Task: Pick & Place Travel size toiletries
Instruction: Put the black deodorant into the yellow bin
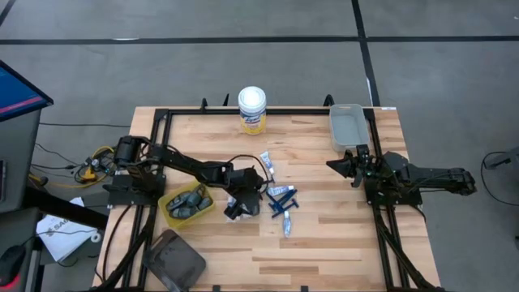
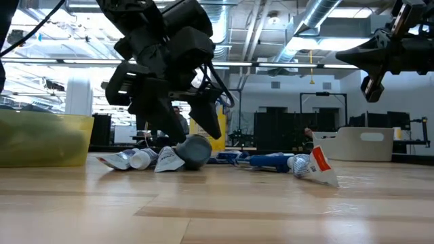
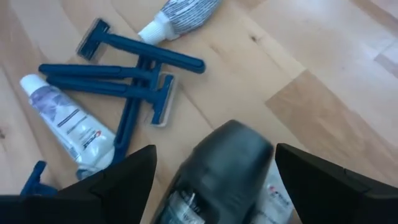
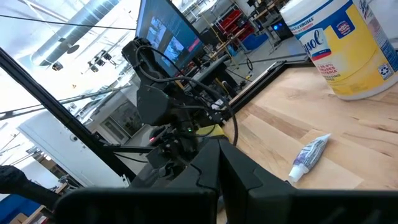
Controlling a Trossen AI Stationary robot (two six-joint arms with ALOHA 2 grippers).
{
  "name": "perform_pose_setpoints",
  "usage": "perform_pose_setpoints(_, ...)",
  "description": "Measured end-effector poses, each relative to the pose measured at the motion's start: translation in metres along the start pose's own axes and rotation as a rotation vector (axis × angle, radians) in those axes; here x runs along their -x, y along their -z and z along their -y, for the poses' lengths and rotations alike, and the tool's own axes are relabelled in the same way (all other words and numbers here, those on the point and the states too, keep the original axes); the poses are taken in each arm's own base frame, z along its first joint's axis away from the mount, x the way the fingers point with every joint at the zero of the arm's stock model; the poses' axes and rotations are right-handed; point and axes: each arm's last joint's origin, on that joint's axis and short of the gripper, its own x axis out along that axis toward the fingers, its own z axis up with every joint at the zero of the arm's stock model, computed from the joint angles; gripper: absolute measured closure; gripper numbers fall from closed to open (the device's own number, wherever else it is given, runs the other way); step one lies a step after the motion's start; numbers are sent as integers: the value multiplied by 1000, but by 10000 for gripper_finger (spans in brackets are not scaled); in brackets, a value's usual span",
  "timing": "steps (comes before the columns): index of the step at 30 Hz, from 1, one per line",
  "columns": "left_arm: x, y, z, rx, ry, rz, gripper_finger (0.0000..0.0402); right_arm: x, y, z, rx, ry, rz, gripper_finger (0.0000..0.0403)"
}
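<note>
Straddling a dark grey oblong deodorant stick [image 3: 217, 174], the left gripper [image 1: 237, 208] stands spread, nothing clamped. Closing off-centre could squirt it toward the blue plastic razors [image 3: 127, 84] at three o'clock. The right gripper [image 1: 354, 166] waits pinched together.

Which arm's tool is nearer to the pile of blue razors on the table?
Left. The left tool sits just beside the blue razors, its fingers open around a dark grey stick. The right tool waits farther off, near the grey bin.
</note>
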Motion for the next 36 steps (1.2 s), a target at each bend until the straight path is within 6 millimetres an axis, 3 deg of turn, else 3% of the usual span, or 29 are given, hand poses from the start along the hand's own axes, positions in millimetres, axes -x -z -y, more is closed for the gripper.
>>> perform_pose_setpoints(17, -21, 17, -1, 32, 46, -67, 82, 0, 0, 0, 0, 0, 0, 403)
perform_pose_setpoints(30, -21, 16, -1, 32, 37, -66, 186, 0, 0, 0, 0, 0, 0, 403)
perform_pose_setpoints(36, -18, 3, -1, 7, 14, -33, 202, 0, 0, 0, 0, 0, 0, 403)
